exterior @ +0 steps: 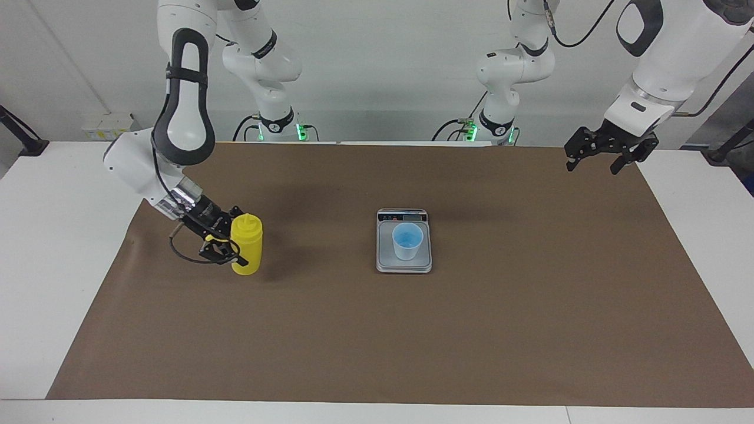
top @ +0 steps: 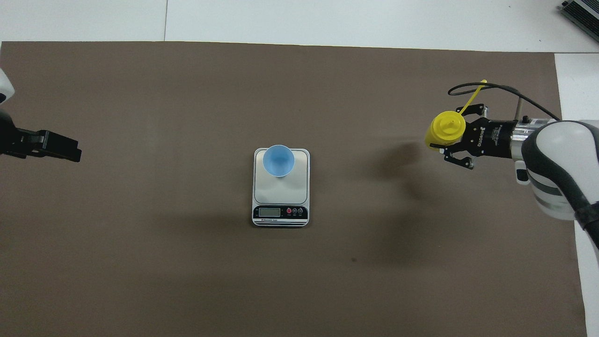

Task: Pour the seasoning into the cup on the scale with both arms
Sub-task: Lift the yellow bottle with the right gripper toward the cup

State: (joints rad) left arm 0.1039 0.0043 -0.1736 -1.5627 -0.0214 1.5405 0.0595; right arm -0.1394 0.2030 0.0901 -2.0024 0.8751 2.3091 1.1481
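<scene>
While I watch from my station, the right end effector [exterior: 227,247] is clenched on the seasoning bottle [exterior: 247,243], which appears at the left of the facing frame and at the right of the overhead frame [top: 445,129]. The bottle stands upright or nearly so, nozzle up, with its small cap [top: 483,83] dangling off on a thin yellow tether. I cannot tell for sure whether its base touches the brown mat [exterior: 377,330] or is just clear of it. A black cable [top: 496,89] loops out from the wrist above the bottle in the overhead frame. The cup [exterior: 407,241] sits on the scale [exterior: 404,262] at the centre of both frames, well apart from the bottle; seen from overhead, the cup [top: 279,160] occupies the upper part of the weighing plate while the dark display strip [top: 281,212] is at the scale's lower end. The left end effector [exterior: 602,159] waits with its fingers spread and nothing between them, at the upper right of the facing frame, over the mat's corner where the white bench [exterior: 701,194] begins; overhead it pokes in at the left edge [top: 61,147].
</scene>
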